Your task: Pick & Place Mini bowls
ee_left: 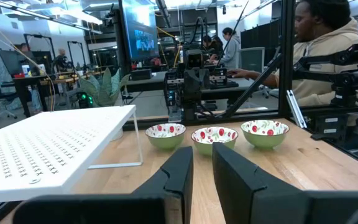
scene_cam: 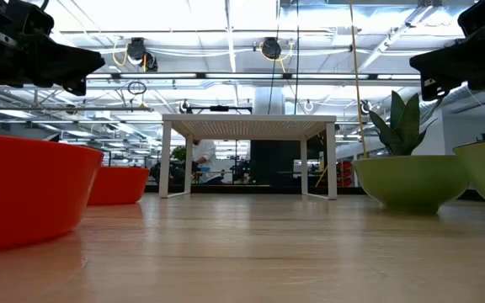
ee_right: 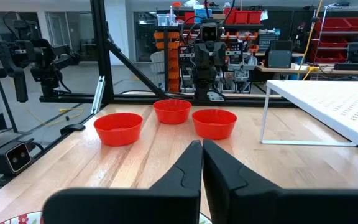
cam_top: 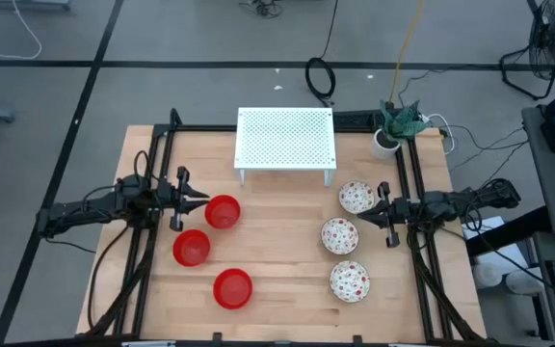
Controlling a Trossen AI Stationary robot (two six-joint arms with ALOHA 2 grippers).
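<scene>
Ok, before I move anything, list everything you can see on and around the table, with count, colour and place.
red mini bowls: three, plain red, table's left half, near the left gripper.
patterned mini bowls: three, white with red speckles inside, green outside, in a column on the right half.
perforated stand: one, white, back centre.
potted plant: one, green in a white cup, back right corner.
table: one, light wood.
person: one, seated beyond the table in the left wrist view.
left gripper: dark, slightly parted, empty, above the left edge.
right gripper: dark, shut, empty, above the right edge.
</scene>
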